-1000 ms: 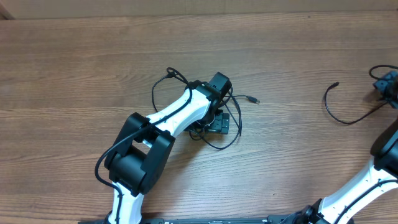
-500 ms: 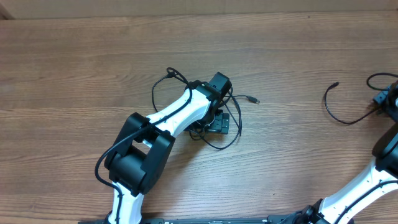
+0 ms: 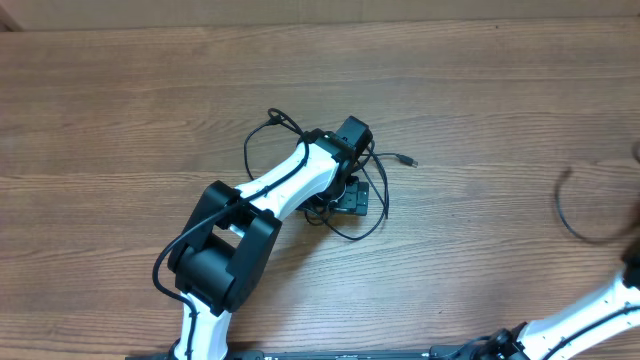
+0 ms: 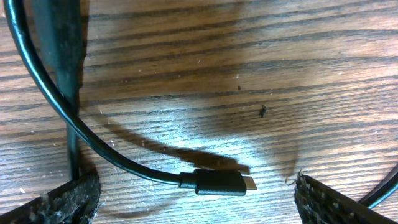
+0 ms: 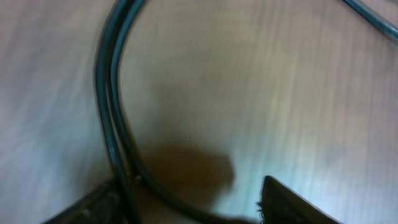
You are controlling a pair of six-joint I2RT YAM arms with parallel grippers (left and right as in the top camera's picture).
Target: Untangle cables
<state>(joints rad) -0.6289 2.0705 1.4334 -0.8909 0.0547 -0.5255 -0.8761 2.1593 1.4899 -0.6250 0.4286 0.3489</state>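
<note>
My left gripper (image 4: 196,204) is spread wide above the table (image 4: 261,74), with a cable plug (image 4: 219,183) lying between its fingers, positioned for pinching. Right gripper (image 5: 186,208) state: open; exactly how far, and whether it is still moving, cannot tell. A second cable (image 5: 107,99) runs beside one finger.

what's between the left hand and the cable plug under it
Nothing visible. The left hand is open above the table, and the cable plug lies on bare wood in the gap between its fingers, with only its own cord curving away.
</note>
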